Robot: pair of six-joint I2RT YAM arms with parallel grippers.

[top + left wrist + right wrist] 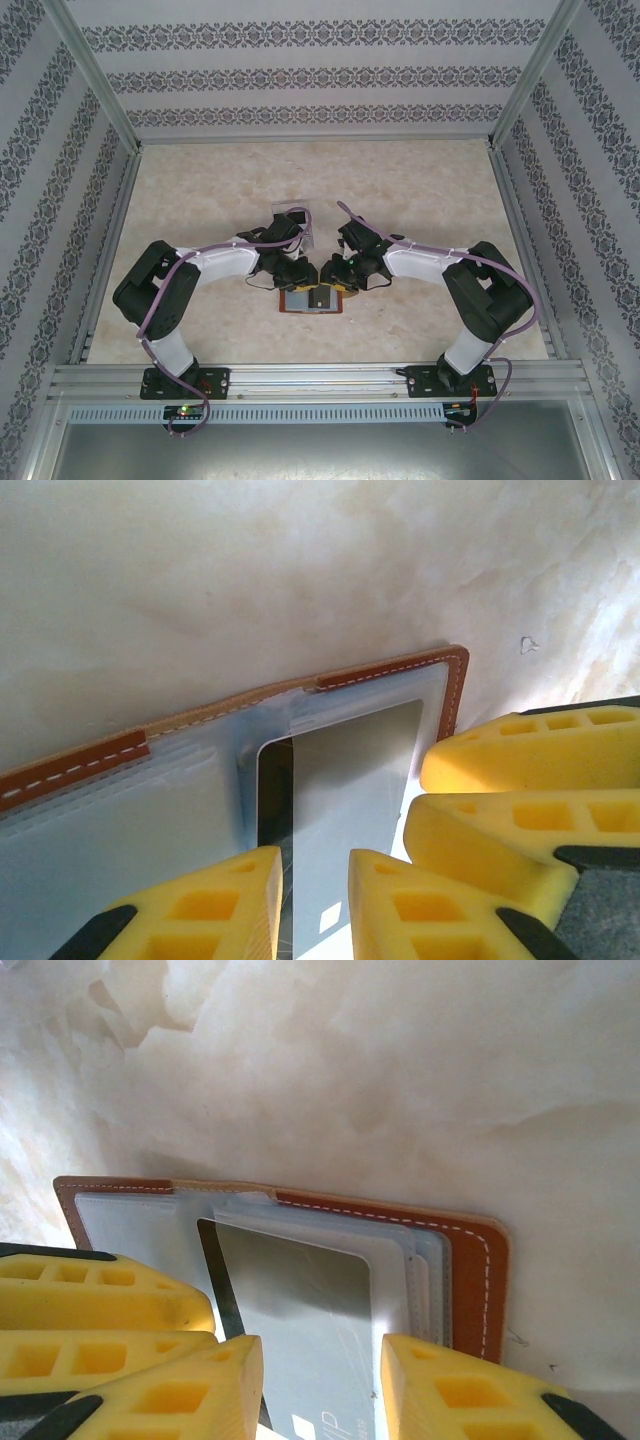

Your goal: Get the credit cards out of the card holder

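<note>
The brown card holder (293, 304) lies open on the table between the two arms, its stitched brown edge (90, 762) (476, 1282) framing grey-blue slots. A dark credit card (350, 780) (300, 1295) sticks partly out of a slot. My left gripper (300, 273) (315, 885) is open, its yellow fingertips straddling a strip of the card from above. From the other side, my right gripper (336, 272) (322, 1365) is open wider over the same card. More card or slot edges are stacked beneath the card (425, 1270); I cannot tell which.
A clear plastic tray (292, 215) sits on the table just beyond the grippers. Patterned walls and metal rails (110, 260) enclose the pale table (420, 190) on three sides. The two grippers' yellow fingers (530, 825) nearly touch each other over the holder.
</note>
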